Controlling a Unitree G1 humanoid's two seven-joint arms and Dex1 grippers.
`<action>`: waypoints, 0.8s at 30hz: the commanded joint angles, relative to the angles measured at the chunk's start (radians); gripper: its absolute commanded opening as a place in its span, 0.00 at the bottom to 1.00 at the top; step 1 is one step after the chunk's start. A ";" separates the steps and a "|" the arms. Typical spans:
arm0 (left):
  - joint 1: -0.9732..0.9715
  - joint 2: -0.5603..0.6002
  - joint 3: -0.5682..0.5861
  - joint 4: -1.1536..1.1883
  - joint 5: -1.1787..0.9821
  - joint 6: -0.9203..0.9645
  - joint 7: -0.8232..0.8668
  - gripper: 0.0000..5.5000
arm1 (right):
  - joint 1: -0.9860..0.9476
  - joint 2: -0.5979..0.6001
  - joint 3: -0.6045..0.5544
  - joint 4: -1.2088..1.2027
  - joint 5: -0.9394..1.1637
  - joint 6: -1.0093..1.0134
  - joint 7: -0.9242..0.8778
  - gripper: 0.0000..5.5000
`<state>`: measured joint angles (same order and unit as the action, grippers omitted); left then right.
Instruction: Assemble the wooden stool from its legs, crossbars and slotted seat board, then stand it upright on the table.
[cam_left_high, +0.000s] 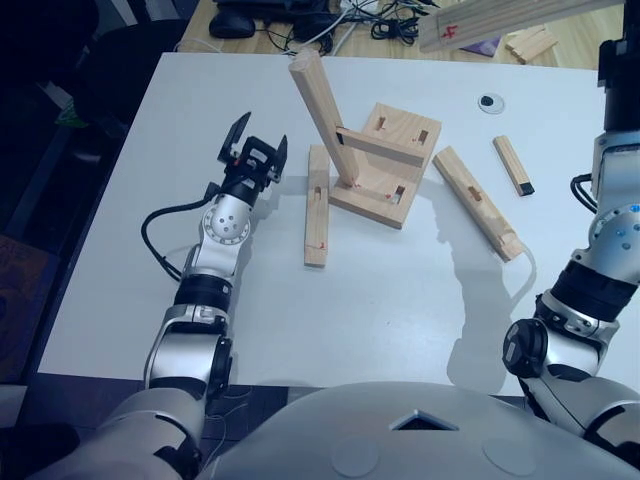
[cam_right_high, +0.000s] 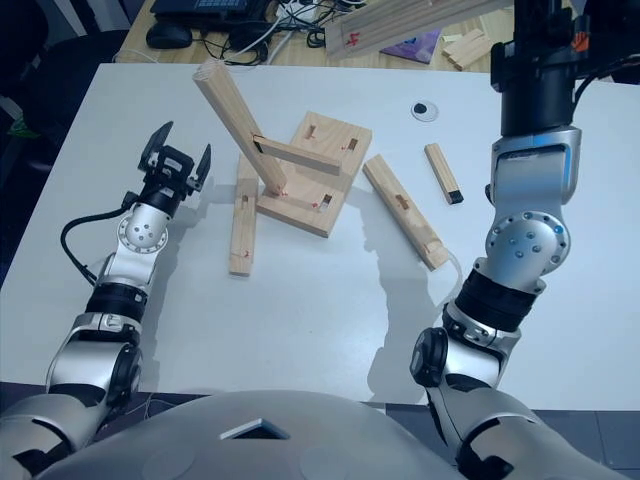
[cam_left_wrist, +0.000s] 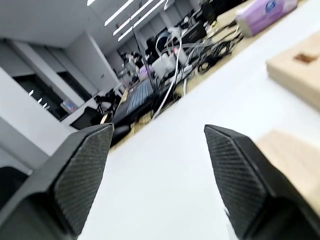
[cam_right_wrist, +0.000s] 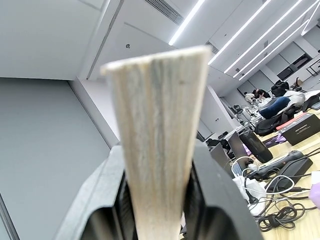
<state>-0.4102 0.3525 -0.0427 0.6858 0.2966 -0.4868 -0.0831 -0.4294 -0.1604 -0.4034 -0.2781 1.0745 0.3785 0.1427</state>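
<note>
Right, I'm looking across a white table (cam_left_high: 200, 300), a cabled desk (cam_left_high: 300, 25) crowding its far edge, the near half lying open. One seat board (cam_left_high: 405, 118) is sitting mid-table, one leg (cam_left_high: 322, 105) leaning up from it, one crossbar (cam_left_high: 385, 148) bracing that. Two flat legs (cam_left_high: 317, 205) (cam_left_high: 477, 202) are flanking it, one short crossbar (cam_left_high: 514, 165) lying apart. My left gripper (cam_left_high: 262, 138) is hovering spread; my right gripper (cam_right_wrist: 159, 150) is clamping a wooden piece (cam_left_high: 500, 22) aloft.
</note>
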 joint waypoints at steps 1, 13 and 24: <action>-0.003 -0.011 -0.083 -0.047 0.011 0.105 -0.131 0.61 | 0.002 -0.024 0.008 -0.024 0.012 0.026 -0.010 0.18; 0.168 -0.039 -0.216 -0.370 -0.009 0.369 -0.340 0.61 | 0.087 -0.082 -0.052 -0.027 -0.033 0.020 -0.024 0.18; 0.249 -0.150 -0.290 -0.563 -0.014 0.585 -0.322 0.61 | 0.263 -0.099 -0.026 -0.042 -0.118 0.108 -0.080 0.18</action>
<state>-0.1736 0.1996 -0.3266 0.1424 0.2763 0.0674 -0.4068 -0.1828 -0.2776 -0.4507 -0.2892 0.9551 0.4647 0.0823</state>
